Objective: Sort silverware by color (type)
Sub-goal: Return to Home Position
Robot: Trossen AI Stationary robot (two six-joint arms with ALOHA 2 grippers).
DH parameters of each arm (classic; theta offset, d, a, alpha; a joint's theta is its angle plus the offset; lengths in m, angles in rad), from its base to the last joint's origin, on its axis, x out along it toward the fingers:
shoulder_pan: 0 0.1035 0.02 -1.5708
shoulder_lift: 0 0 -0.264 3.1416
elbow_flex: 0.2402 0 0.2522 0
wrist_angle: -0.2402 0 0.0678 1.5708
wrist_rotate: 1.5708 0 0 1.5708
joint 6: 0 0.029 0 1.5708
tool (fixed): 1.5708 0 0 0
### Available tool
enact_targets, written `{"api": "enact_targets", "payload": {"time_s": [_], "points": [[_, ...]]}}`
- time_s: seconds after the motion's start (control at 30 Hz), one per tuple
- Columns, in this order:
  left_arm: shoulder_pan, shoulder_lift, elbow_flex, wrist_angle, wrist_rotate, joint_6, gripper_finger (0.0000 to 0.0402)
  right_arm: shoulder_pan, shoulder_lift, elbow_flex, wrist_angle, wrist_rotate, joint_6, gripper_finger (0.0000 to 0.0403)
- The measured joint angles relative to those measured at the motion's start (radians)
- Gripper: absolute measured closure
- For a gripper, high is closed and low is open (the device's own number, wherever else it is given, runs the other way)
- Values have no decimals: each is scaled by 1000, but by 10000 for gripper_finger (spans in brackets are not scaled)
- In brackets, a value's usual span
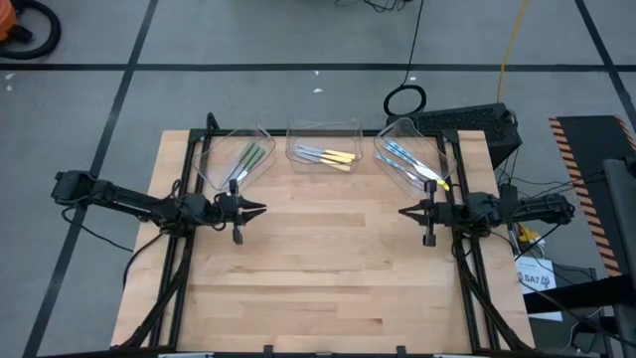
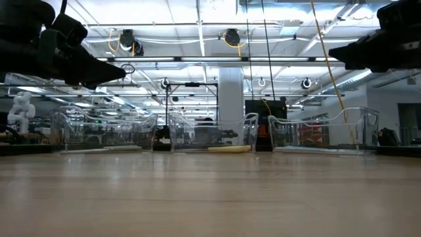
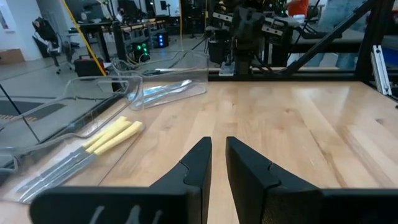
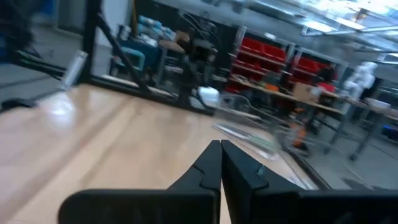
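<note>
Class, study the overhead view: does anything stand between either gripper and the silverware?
Nothing visible on the table does. Bare wood lies between the left gripper and the green-handled silverware, and between the right gripper and the blue-handled silverware. Only the walls of the left tray and right tray surround them.

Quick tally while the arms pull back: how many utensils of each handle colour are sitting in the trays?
green-handled utensils, in the left tray: about 3
yellow-handled utensils, in the middle tray: about 3
light-blue-handled utensils, in the right tray: about 4
Total: about 10. They overlap in each tray, so the counts are approximate.
</note>
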Motion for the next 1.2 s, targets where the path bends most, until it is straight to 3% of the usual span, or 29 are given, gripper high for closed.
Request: {"api": "enact_targets", "payload": {"time_s": [0.27, 0.83, 0.97, 1.2], "points": [[2, -79, 0, -109, 0, 51, 346, -9, 1, 0, -5, 13, 6, 401], [33, -681, 2, -627, 16, 34, 346, -9, 33, 0, -8, 11, 24, 401], [34, -743, 3, -640, 81, 55, 346, -9, 60, 0, -8, 11, 36, 401], [36, -741, 3, -656, 156, 61, 346, -9, 75, 0, -8, 11, 61, 401]]}}
